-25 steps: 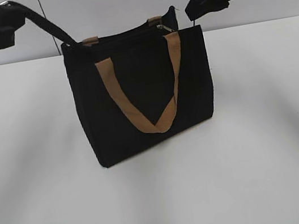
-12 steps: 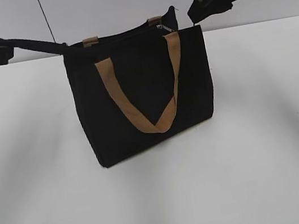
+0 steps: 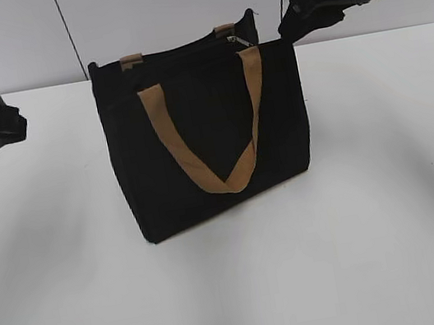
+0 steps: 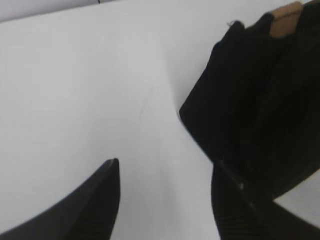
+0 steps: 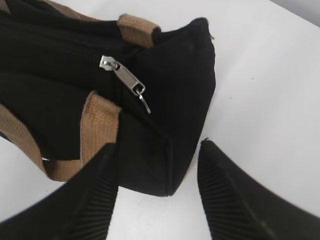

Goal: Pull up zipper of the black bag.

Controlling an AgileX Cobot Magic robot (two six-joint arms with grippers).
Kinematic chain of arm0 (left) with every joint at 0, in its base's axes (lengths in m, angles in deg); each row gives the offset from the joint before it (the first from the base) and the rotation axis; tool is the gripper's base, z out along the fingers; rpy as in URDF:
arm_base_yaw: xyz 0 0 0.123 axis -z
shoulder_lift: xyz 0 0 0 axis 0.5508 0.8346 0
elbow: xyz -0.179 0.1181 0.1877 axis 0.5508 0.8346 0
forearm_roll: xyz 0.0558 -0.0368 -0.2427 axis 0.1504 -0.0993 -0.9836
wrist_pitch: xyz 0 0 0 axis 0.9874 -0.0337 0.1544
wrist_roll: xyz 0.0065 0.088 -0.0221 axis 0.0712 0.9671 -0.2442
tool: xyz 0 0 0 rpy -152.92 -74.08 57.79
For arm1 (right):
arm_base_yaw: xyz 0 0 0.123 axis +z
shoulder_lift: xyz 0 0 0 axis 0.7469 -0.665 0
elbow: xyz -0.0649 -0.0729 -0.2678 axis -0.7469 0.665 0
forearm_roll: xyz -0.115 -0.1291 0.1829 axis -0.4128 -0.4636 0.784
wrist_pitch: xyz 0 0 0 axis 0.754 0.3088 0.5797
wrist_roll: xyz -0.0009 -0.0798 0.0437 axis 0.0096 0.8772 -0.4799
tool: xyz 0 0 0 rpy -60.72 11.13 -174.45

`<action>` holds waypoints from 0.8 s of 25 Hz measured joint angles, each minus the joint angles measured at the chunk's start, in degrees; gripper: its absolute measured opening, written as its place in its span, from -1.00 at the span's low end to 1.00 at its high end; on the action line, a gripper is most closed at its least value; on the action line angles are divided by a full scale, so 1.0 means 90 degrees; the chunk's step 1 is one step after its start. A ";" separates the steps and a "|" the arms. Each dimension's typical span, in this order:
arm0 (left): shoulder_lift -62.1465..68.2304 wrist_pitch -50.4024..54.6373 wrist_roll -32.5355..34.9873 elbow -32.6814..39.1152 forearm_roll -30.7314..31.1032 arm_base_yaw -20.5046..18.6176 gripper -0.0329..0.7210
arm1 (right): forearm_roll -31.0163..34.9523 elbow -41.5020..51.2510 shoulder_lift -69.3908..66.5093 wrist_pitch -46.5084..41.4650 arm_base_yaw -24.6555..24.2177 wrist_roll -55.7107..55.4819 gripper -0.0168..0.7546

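Observation:
The black bag (image 3: pixel 203 131) stands upright mid-table, one tan handle hanging down its front. The zipper (image 3: pixel 182 51) runs along its top edge, and its silvery pull (image 3: pixel 240 40) sits near the right end. In the right wrist view the pull (image 5: pixel 125 77) lies on the bag (image 5: pixel 170 100) just above my open, empty right gripper (image 5: pixel 159 145), which hovers over the bag's right end (image 3: pixel 297 20). My left gripper (image 3: pixel 6 123) is open and empty, well to the left of the bag. In the left wrist view its jaws (image 4: pixel 167 167) are over bare table beside the bag's corner (image 4: pixel 250 100).
The white table (image 3: pixel 239 292) stretches all around the bag. A pale wall with two thin dark vertical lines (image 3: pixel 68 33) stands behind it. Both arms hang over the table's far corners.
My left gripper was pulling a black tab at the bag's top left corner; it has let go and moved down and left. The right gripper edged closer to the bag's right end.

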 joint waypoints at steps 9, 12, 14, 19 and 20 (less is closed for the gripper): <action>0.0000 0.1583 0.0037 -0.0332 -0.0765 -0.0587 0.25 | -0.1026 0.0000 0.0371 -0.0556 -0.0036 -0.1101 0.05; 0.0000 0.2131 0.0042 -0.0649 -0.0810 -0.0729 0.25 | -0.1242 0.0000 0.0449 -0.1055 -0.0215 -0.1621 0.05; 0.0000 0.2521 0.0045 -0.0832 -0.0853 -0.0748 0.25 | -0.1356 0.0000 0.0482 -0.1405 -0.0450 -0.1923 0.05; 0.0035 0.3537 0.0083 -0.1080 -0.1011 -0.0748 0.25 | -0.1643 0.0000 0.0602 -0.2444 -0.1127 -0.2473 0.05; 0.0077 0.3662 0.0098 -0.1095 -0.1025 -0.0748 0.25 | -0.1683 -0.0006 0.0615 -0.2695 -0.1292 -0.2560 0.05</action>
